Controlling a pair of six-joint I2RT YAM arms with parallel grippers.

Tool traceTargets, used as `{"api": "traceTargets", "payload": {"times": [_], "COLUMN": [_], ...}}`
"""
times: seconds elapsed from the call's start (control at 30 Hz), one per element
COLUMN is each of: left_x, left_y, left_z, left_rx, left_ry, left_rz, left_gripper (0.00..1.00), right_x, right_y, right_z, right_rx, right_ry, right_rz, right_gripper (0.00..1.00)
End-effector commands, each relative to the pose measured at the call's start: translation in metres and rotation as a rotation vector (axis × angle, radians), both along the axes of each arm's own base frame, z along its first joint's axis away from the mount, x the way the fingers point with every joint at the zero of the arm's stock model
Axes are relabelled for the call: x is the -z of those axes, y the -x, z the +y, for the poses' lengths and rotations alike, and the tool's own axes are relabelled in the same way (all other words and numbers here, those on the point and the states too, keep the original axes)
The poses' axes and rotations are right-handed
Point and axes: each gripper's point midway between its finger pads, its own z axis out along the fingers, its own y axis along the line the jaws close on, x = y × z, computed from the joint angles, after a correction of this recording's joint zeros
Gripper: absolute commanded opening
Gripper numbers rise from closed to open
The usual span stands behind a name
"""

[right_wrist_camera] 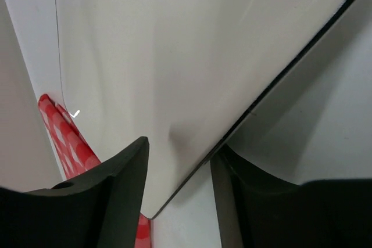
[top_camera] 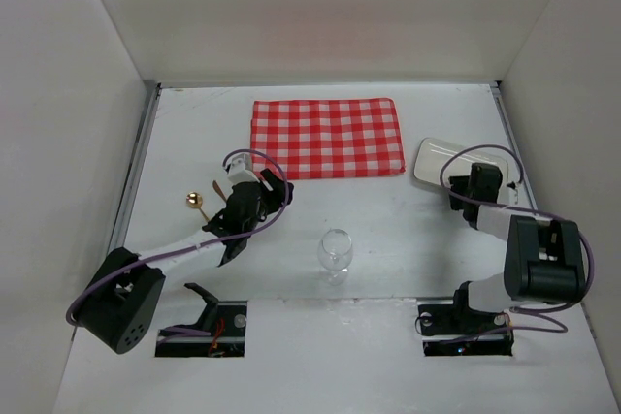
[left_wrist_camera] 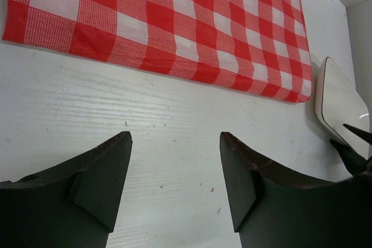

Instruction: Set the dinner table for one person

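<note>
The dinner table (top_camera: 408, 239) is the broad matte white surface that fills the floor between white walls, with grey metal strips along its left and right sides, and everything else rests on it. At its far middle lies a red-and-white checked cloth (top_camera: 328, 138), spread flat with its long side running left to right. A white rectangular plate (top_camera: 437, 157) sits just beside the cloth's right end, near the table's right strip. The right tool (top_camera: 475, 183) hangs over the near part of that plate. In the right wrist view its dark fingers (right_wrist_camera: 125, 166) straddle a corner of the plate (right_wrist_camera: 174, 56), one over the plate's face and the other outside the rim, but I cannot tell whether they press on it. The left tool (top_camera: 275, 188) is near the cloth's near left corner and points toward it. In the left wrist view its fingers (left_wrist_camera: 104, 166) are spread wide over bare table (left_wrist_camera: 174, 114) with nothing between them, the cloth (left_wrist_camera: 174, 15) ahead and the plate (left_wrist_camera: 340, 105) off to the right. A clear stemmed wine glass (top_camera: 336, 251) stands upright at the near middle, apart from both arms. A small gold utensil (top_camera: 195, 200) lies left of the left arm.
</note>
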Motion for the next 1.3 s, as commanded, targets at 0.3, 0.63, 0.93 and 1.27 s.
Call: {"api": "traceTargets", "payload": {"times": [0.3, 0.63, 0.93, 1.27], "left_x": [-0.007, -0.008, -0.009, -0.019], "left_y": [-0.008, -0.008, -0.009, -0.008], "left_z": [0.0, 0.001, 0.002, -0.008], "left_rx": [-0.012, -0.015, -0.019, 0.042], "left_ry": [0.03, 0.035, 0.04, 0.077], "left_rz": [-0.031, -0.031, -0.034, -0.041], "left_gripper": [0.59, 0.59, 0.59, 0.61], "right_x": [0.002, -0.009, 0.004, -0.048], "right_y": [-0.019, -0.004, -0.008, -0.025], "right_z": [-0.008, -0.031, -0.038, -0.044], "right_rx": [0.114, 0.164, 0.162, 0.126], "right_ry": [-0.054, 0.001, -0.025, -0.044], "right_rz": [-0.056, -0.077, -0.033, -0.252], "right_gripper": [0.34, 0.52, 0.36, 0.0]}}
